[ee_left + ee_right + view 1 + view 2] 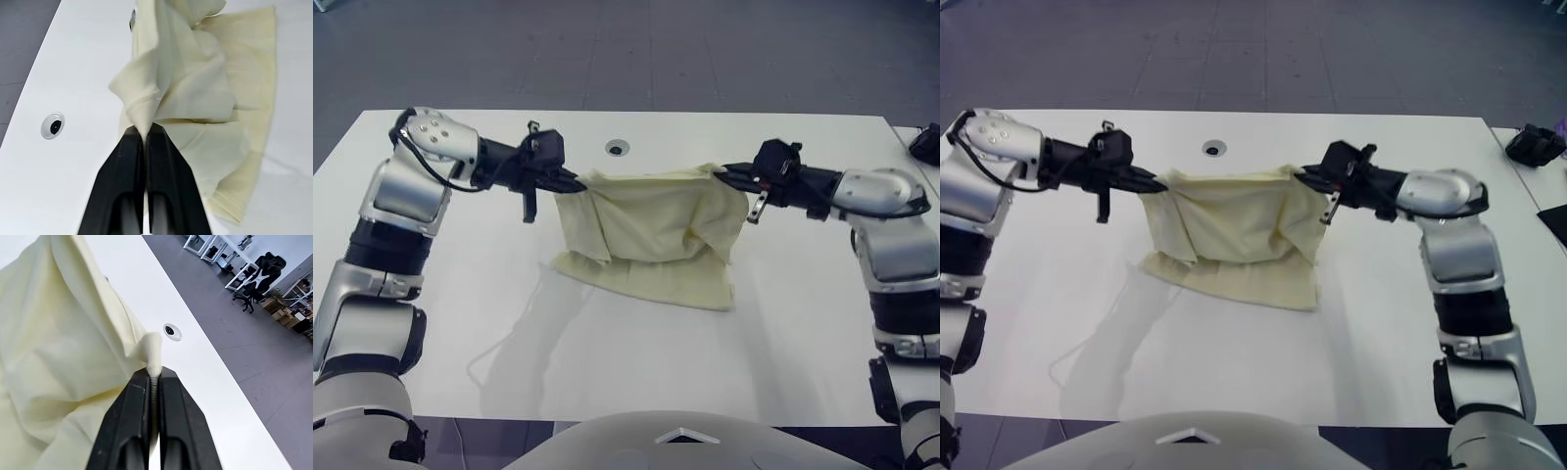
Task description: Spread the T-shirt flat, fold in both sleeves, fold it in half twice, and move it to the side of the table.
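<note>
A pale yellow T-shirt (pixel 651 235) hangs between my two grippers above the white table (pixel 607 362); its lower edge rests nearly flat on the tabletop. My left gripper (pixel 579 182) is shut on the shirt's left upper corner, and the left wrist view shows cloth (pixel 186 88) pinched between the black fingers (pixel 124 181). My right gripper (pixel 724 172) is shut on the right upper corner; in the right wrist view a fold of fabric (pixel 58 333) is clamped at the fingertips (pixel 168 396). The shirt sags in folds between the two holds.
A round cable grommet (pixel 618 147) sits in the table behind the shirt. A dark object (pixel 1534 144) lies on a neighbouring surface at the far right. Bare tabletop extends in front of and to both sides of the shirt.
</note>
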Action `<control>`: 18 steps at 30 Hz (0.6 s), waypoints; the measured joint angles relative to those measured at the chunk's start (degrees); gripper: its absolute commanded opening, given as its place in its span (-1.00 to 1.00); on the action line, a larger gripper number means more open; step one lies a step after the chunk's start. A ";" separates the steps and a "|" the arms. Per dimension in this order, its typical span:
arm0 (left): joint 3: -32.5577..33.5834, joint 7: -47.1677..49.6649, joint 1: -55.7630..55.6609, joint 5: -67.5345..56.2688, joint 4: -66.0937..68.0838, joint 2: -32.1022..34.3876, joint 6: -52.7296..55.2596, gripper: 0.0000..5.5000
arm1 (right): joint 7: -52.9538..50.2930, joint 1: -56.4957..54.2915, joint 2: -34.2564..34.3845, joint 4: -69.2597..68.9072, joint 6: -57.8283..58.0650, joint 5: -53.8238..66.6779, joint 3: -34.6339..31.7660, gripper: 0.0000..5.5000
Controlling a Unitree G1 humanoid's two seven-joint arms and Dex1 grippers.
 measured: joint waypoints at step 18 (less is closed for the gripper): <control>-1.56 21.95 -35.12 17.27 54.88 -16.61 -16.04 -1.00 | -10.18 -47.11 8.39 69.69 -24.15 -14.22 7.80 -0.99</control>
